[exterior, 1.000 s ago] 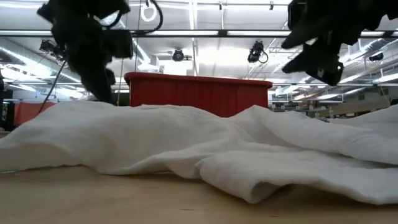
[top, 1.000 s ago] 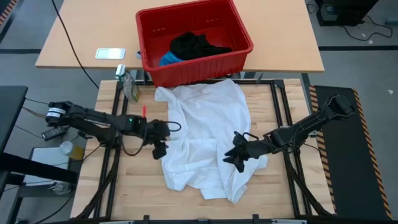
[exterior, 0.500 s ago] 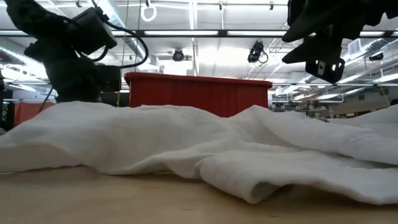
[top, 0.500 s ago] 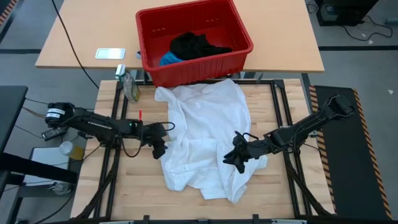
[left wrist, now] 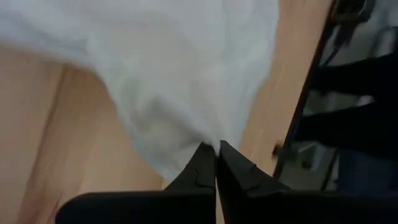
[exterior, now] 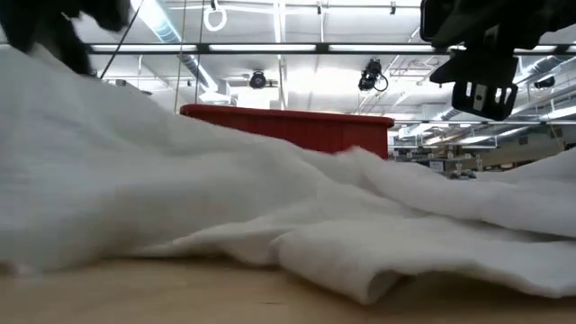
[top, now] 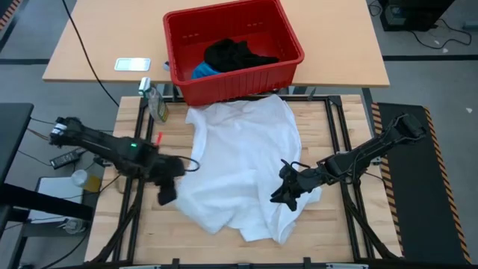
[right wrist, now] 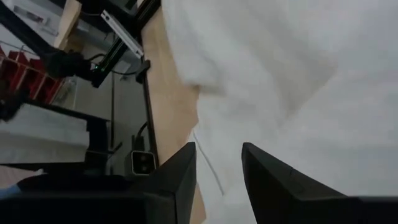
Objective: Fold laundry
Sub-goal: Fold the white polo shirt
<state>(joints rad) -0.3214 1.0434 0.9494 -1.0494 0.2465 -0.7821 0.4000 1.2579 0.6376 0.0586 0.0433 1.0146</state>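
Seen from above, a wooden table (top: 134, 239) carries a large white garment (top: 246, 161) spread in loose folds, its far edge touching the red basket (top: 291, 56) that stands behind it. Inside the basket lie a black garment (top: 231, 54) and, beside it, a bright blue one (top: 202, 71).

The left arm reaches in low and nearly flat from the side of the table away from the right arm, bent at the elbow. The left gripper (top: 166, 193) sits at the white garment's edge farthest from the right arm. Its wrist view shows both fingers (left wrist: 202, 168) pressed together, pinching a bunched corner of white cloth that fans out beyond the tips. In the low view the cloth rises steeply toward that side.

The right arm stretches in from the opposite side, also low, angled toward the basket-far part of the garment. The right gripper (top: 285, 193) is over the cloth near its edge. In its wrist view the fingers (right wrist: 180, 177) stand partly apart with white cloth beyond them; cloth shows between them too.
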